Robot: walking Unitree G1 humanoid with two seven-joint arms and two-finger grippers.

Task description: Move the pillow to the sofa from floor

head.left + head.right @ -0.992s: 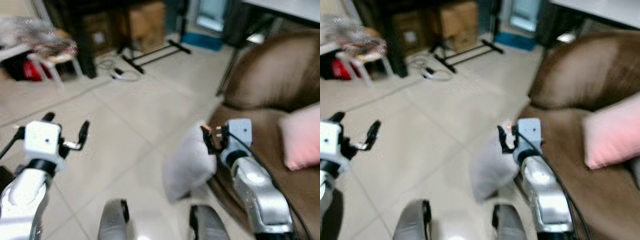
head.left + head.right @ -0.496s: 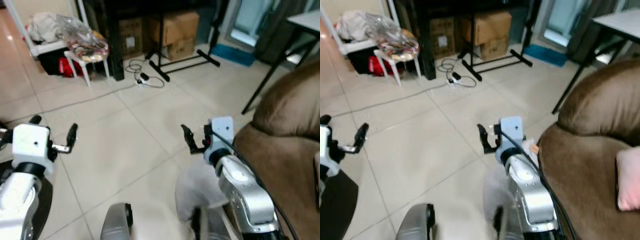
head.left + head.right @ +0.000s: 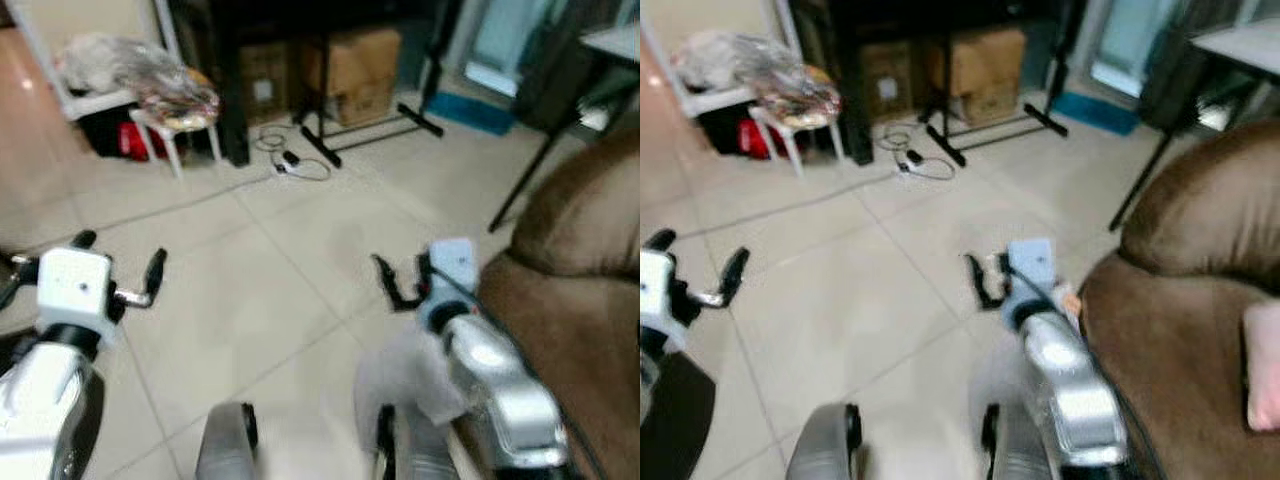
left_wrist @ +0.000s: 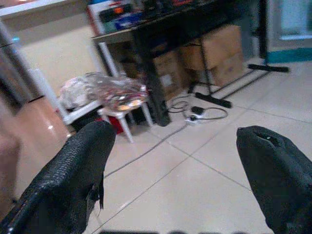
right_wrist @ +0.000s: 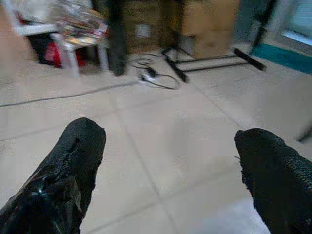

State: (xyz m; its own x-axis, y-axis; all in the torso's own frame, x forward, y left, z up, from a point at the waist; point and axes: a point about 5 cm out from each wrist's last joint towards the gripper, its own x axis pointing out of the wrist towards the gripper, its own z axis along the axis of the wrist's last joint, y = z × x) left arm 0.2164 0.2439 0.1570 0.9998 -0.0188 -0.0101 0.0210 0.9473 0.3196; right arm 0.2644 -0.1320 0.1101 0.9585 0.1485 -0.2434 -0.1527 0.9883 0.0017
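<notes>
Evidently my right gripper [image 3: 403,282] hung with its fingers spread and empty, high above the floor. That one white pillow lay on the floor [image 3: 260,290] against the sofa [image 3: 570,300], below and behind those fingers, under my right arm. My left gripper [image 3: 120,268], also spread, was well apart from it, so I judged the right arm nearer. I couldn't make out its long axis.
</notes>
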